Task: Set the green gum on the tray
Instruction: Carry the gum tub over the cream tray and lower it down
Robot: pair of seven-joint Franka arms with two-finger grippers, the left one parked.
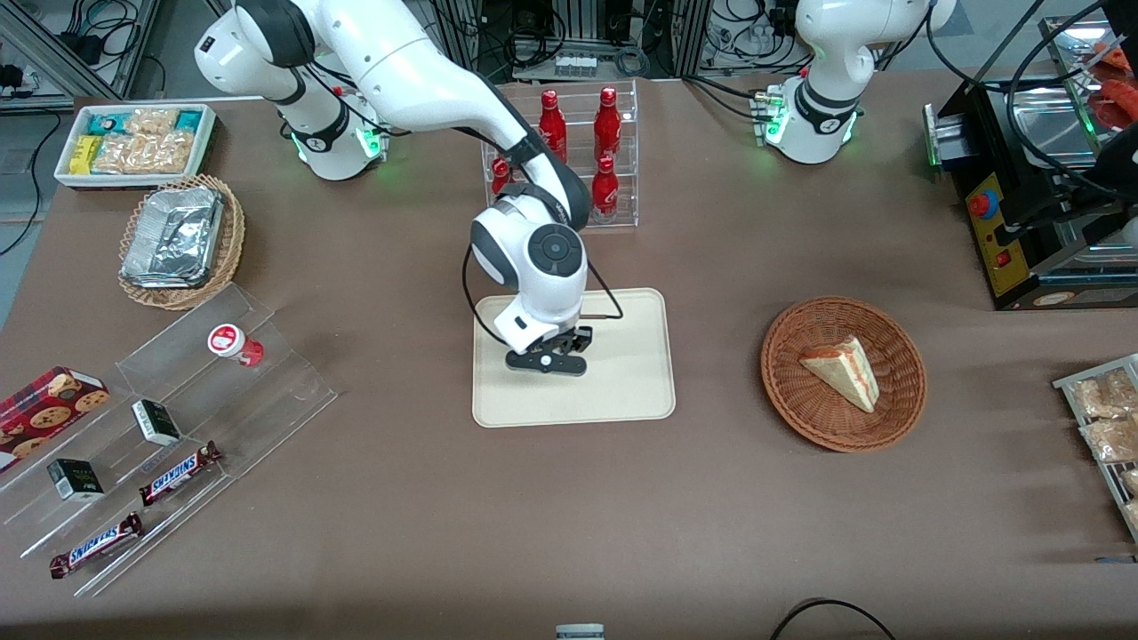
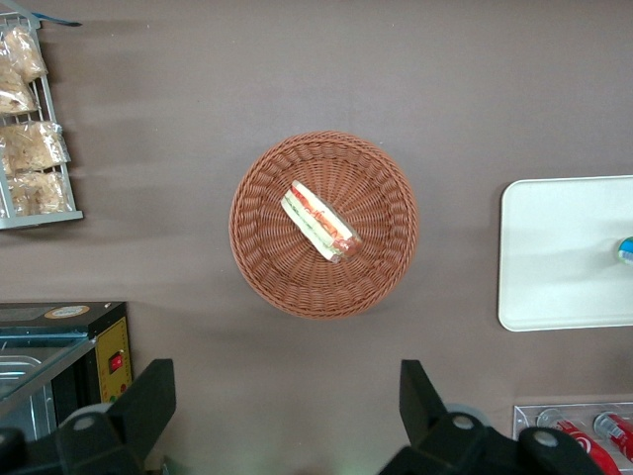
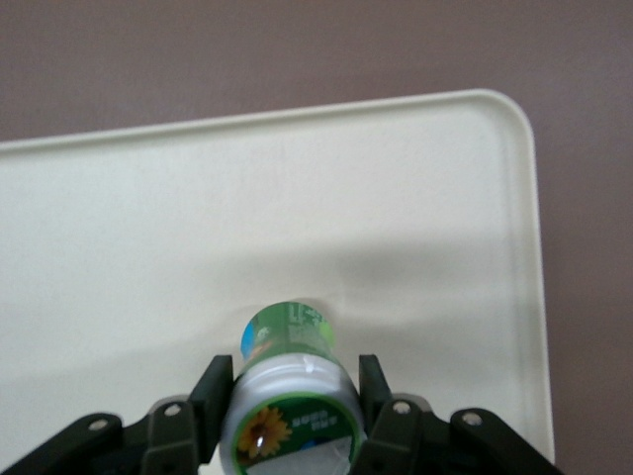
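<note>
The green gum (image 3: 289,391) is a small green bottle with a white, green-rimmed lid bearing a sunflower logo. My right gripper (image 3: 292,396) is shut on it, with one black finger (image 3: 213,391) pressed against each side of the lid. The bottle's base is at or just above the floor of the cream-beige tray (image 3: 415,218), and I cannot tell whether it touches. In the front view the gripper (image 1: 547,356) hangs low over the tray (image 1: 622,373), and the hand hides the gum. A sliver of the gum (image 2: 626,249) shows on the tray (image 2: 554,247) in the left wrist view.
A red bottle with a red-and-white lid (image 1: 233,343) stands on a clear stepped stand toward the working arm's end. A clear rack of cola bottles (image 1: 578,151) is farther from the camera than the tray. A wicker basket with a sandwich (image 1: 843,373) lies toward the parked arm's end.
</note>
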